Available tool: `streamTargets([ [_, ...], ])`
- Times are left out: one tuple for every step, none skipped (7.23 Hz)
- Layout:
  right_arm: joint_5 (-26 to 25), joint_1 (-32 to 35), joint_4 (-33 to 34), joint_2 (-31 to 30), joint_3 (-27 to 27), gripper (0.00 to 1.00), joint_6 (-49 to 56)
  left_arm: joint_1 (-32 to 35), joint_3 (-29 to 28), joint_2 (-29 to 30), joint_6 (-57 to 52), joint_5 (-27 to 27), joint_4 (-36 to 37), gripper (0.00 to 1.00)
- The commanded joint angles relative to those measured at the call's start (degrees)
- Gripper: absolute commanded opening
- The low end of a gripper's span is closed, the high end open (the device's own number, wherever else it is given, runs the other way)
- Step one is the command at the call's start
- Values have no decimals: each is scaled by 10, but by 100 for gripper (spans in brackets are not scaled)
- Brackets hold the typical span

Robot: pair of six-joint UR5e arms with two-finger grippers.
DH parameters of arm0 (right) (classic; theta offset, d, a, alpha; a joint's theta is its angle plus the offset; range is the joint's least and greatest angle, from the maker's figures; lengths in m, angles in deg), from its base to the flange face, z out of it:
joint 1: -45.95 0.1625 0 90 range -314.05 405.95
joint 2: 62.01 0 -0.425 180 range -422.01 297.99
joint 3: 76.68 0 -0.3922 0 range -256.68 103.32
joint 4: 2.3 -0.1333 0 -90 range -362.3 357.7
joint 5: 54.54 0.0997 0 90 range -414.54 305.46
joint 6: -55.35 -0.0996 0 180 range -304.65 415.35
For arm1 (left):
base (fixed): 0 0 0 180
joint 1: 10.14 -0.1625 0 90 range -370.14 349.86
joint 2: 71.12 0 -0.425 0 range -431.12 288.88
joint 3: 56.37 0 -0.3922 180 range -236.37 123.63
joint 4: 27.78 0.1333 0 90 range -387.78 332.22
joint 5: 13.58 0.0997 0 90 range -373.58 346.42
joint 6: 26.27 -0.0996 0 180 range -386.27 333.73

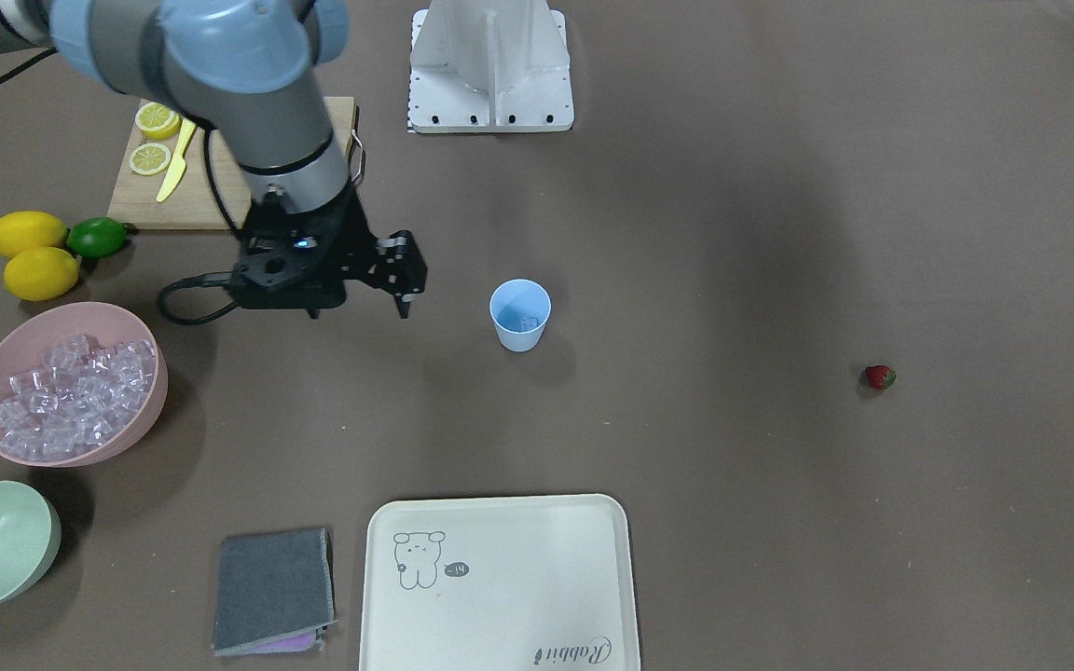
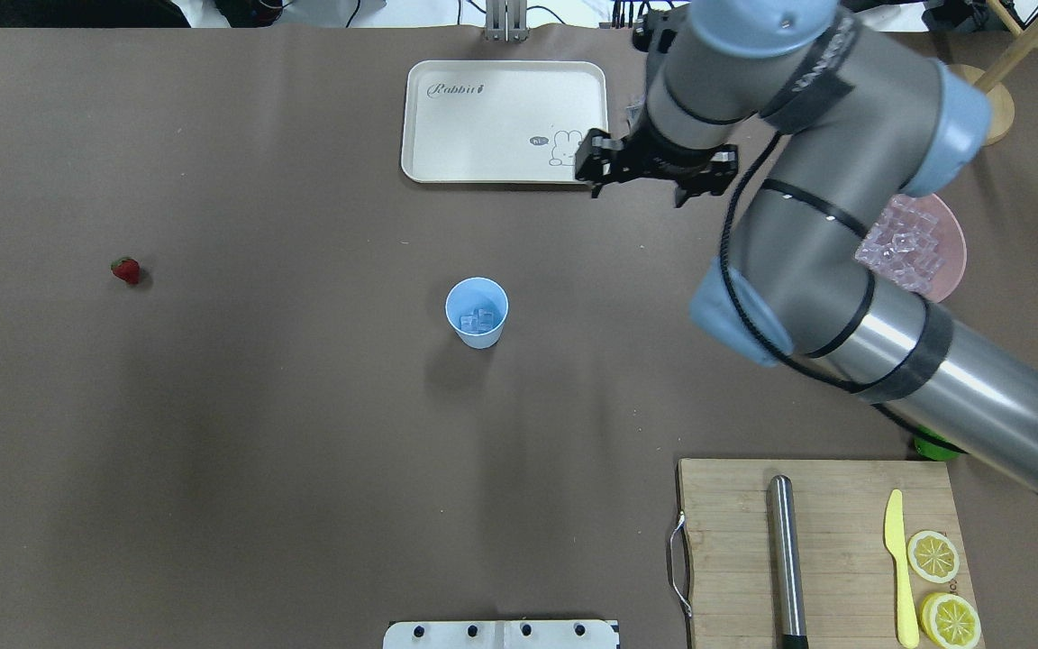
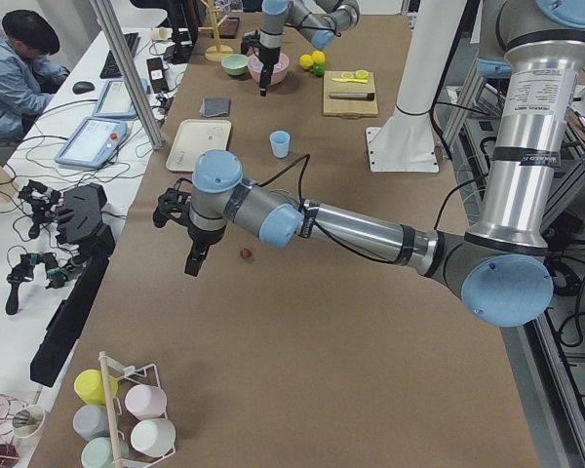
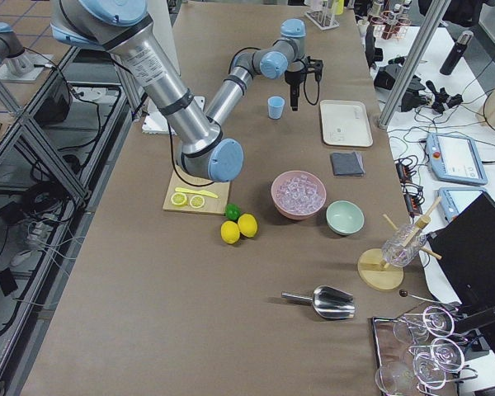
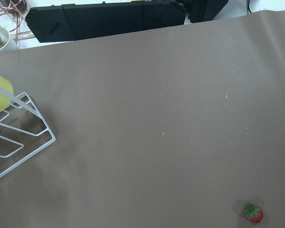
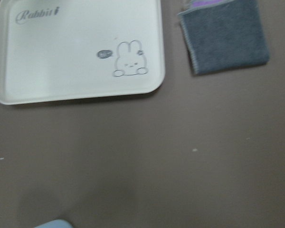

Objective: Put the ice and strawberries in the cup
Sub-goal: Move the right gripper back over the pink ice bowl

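- The left end effector (image 3: 192, 267) hangs point-down above the table (image 3: 302, 322) in the left side view, a little to the picture-left of the strawberry (image 3: 245, 254). I cannot tell if its jaws are wide or narrow, and its own camera shows no fingers.
- In that wrist view the strawberry lies alone in the lower right corner, with only bare table around it.
- The strawberry is small and, I judge, light. Its rounded, tapering body can roll or slip out of a grip. The best hold is probably across the widest red part, just under the green cap, with a gentle closing.
- The right end effector (image 1: 404, 310) hovers left of centre in the front view, between the pink bowl (image 1: 162, 396) and the cup (image 1: 519, 315). It is seen from the side, its jaws wide open, and nothing visible hangs from it.
- The cup stands upright at the centre of the frame, with a few cubes of ice (image 2: 481, 318) inside. It looks light and may tip if it is bumped.
- The ice in the pink bowl is hard and likely slippery. A cube on top of the heap, pinched on two flat faces, seems the easiest to take.
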Motion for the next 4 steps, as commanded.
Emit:
streamTargets([
  [21, 47, 0, -94, -10, 96, 107, 0, 2, -11, 1, -3, -13, 98],
  [20, 55, -3, -140, -19, 96, 164, 0, 5, -12, 0, -3, -13, 98],
  [16, 63, -3, -185, -29, 96, 224, 0, 2, -12, 0, -2, -13, 98],
  [15, 77, -3, -224, -33, 96, 277, 0, 2, -12, 0, -2, -13, 98],
])
